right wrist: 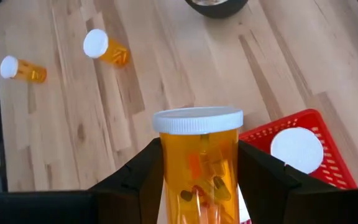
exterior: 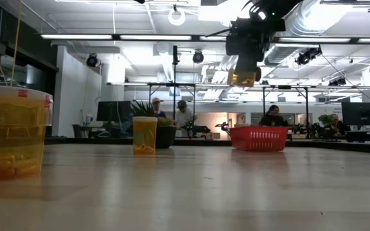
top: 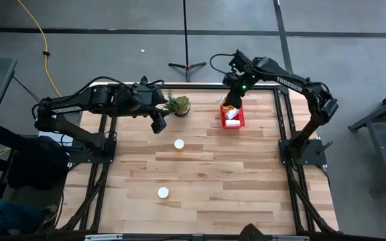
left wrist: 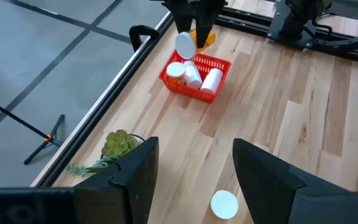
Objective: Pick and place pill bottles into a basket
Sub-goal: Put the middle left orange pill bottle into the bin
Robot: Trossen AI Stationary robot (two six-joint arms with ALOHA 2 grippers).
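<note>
The right gripper (right wrist: 199, 180) hangs above the basket (top: 232, 121), its fingers (right wrist: 263, 180) pinching a bottle (right wrist: 198, 165) by the body, cap pointing sideways. Three bottles (left wrist: 192, 74) already lie in the basket, filling much of it. Two more bottles (top: 179, 144) stand on the table (top: 246, 174), well apart from the basket on the side toward the robot's base, one nearer the basket than the other (top: 163, 193).

The main risk, as I judge it, is the release. The held bottle seems to sit over the basket's rim rather than squarely over its middle, so a drop from this height could clip the rim or bounce off the caps below and roll out onto the table. A landing on the wall could also shove or tip the light basket.

The left gripper (left wrist: 191, 180) waits beside the plant (top: 178, 104), just away from the basket, fingers spread and empty; a careless sweep could knock the plant.
</note>
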